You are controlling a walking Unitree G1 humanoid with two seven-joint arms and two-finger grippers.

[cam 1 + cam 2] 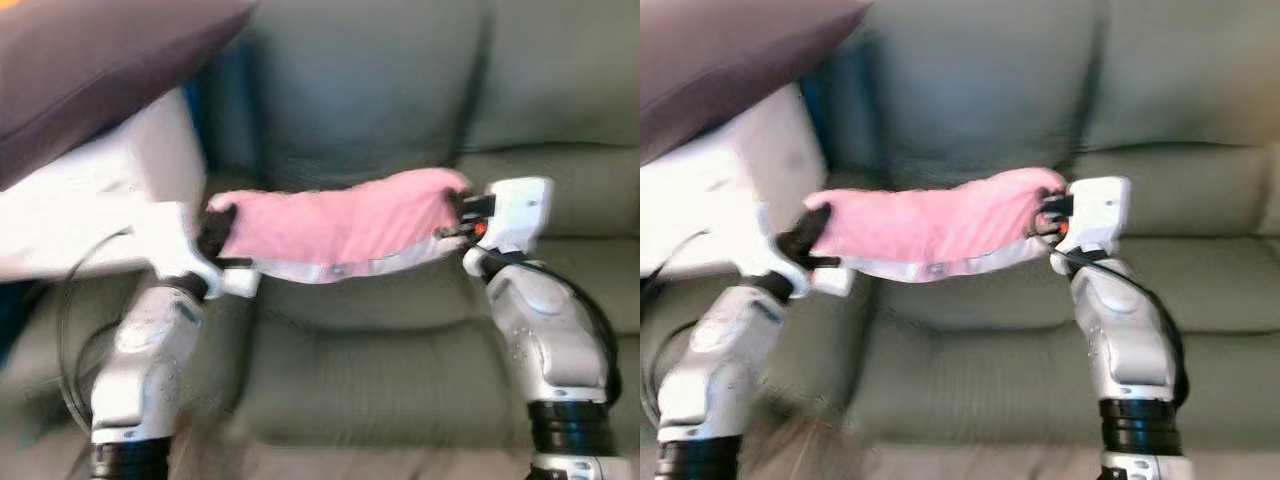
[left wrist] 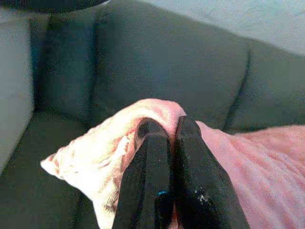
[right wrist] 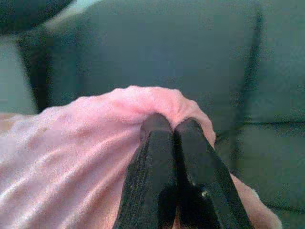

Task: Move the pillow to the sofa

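Centre frame, above the green sofa [image 1: 400,370] seat: pink pillow [image 1: 340,222] held aloft, pinched by left gripper [image 2: 164,131] and right gripper [image 3: 172,125]. Carried across; lowering and release remain.

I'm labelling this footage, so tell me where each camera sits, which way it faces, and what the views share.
Left eye view: on the head, looking down at the sofa; both arms hold the pink pillow between them.
Right eye view: same scene, shifted slightly.
Left wrist view: along the left gripper, pinching one pillow end.
Right wrist view: along the right gripper, pinching the other end.
All share pillow and sofa.
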